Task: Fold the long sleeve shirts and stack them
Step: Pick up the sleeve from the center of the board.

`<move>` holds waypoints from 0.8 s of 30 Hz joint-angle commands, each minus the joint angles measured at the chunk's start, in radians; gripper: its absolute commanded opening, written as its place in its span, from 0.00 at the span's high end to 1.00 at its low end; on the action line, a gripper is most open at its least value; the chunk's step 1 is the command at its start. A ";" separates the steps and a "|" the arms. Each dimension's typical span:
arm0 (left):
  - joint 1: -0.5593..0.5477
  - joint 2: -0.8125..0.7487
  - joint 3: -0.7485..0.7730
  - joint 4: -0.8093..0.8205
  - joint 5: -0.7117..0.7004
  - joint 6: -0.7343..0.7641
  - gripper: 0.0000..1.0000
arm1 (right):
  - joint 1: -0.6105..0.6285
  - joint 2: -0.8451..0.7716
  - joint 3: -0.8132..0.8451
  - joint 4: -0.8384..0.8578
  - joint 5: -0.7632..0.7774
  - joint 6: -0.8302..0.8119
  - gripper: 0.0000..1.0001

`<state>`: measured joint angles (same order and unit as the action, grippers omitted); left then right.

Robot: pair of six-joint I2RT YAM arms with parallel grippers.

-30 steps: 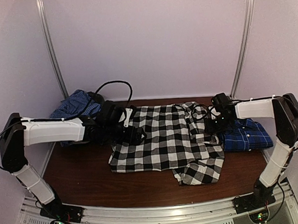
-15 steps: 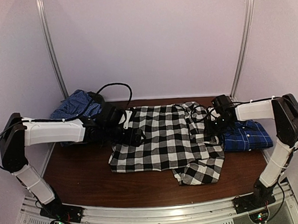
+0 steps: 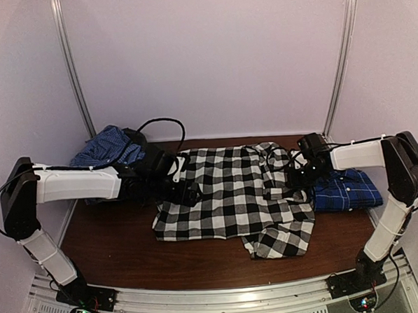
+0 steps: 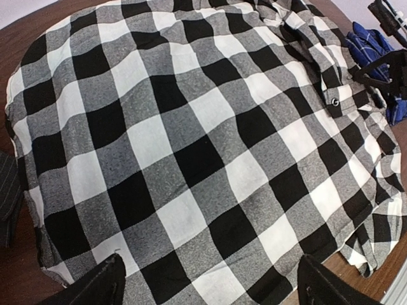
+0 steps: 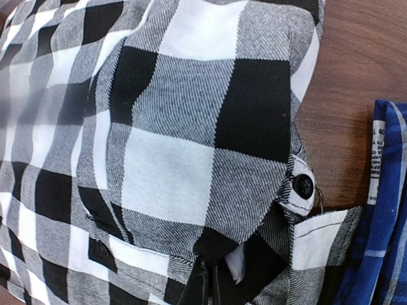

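Folding: right pincer clamps the checked shirt at its three-o'clock edge; left pincer hovers spread at nine. Next, likely draw that edge inward.

Dark wood table carried three cloth items. Black-and-white check shirt lay spread between the jaws, with the left gripper at its left edge and the right gripper at its right. Folded royal blue plaid shirt sat just right of the right jaws. Bunched blue cloth sat behind the left jaws.
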<state>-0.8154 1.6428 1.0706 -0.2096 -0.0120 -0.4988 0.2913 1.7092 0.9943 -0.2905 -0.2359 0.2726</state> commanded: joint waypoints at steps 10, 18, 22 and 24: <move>-0.004 -0.024 0.015 -0.055 -0.109 -0.014 0.05 | -0.004 0.003 0.560 -0.017 -0.059 0.011 1.00; -0.004 -0.043 0.020 -0.079 -0.156 -0.013 0.02 | -0.040 0.189 1.002 -0.075 -0.088 0.027 1.00; -0.004 -0.033 0.022 -0.052 -0.120 -0.003 0.02 | -0.065 0.272 1.163 -0.103 -0.115 0.041 1.00; -0.004 -0.023 0.023 -0.046 -0.110 -0.006 0.02 | -0.070 0.310 1.225 -0.112 -0.127 0.053 1.00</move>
<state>-0.8154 1.6295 1.0714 -0.2905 -0.1383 -0.5095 0.2413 1.9713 2.0991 -0.3656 -0.3256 0.2974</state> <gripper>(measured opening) 0.976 0.012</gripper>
